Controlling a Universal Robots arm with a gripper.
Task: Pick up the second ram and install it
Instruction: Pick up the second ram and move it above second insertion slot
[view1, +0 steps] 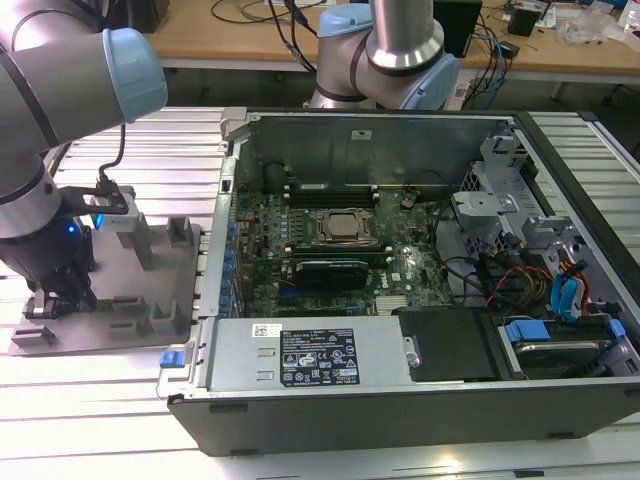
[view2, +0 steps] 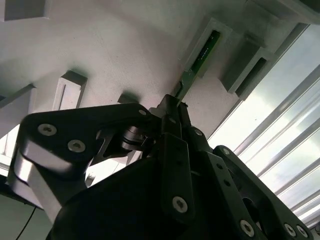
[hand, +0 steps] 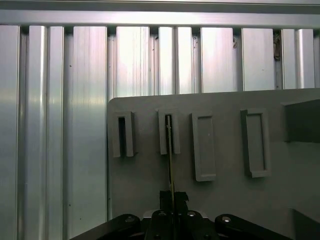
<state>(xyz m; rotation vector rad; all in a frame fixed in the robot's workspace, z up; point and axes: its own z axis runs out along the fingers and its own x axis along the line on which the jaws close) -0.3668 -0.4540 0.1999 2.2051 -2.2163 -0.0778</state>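
The second ram (hand: 170, 150) shows edge-on as a thin green strip, standing in a slotted grey block of the tray (hand: 225, 200). Its green board (view2: 205, 49) also shows in the second wrist view, seated in that block. My gripper (hand: 172, 196) is shut on the near end of the stick, and its dark fingers (view2: 172, 112) press in from both sides. In the exterior view the gripper (view1: 58, 292) reaches down onto the grey tray (view1: 120, 325), left of the computer case. The stick itself is hidden there by the wrist.
The open computer case (view1: 400, 260) lies on the exterior view's right, with the motherboard, the CPU socket (view1: 345, 227) and long black memory slots (view1: 330, 190) above and below it. Upright grey blocks (view1: 180, 235) stand on the tray. The ribbed aluminium table (hand: 60, 125) runs beside the tray.
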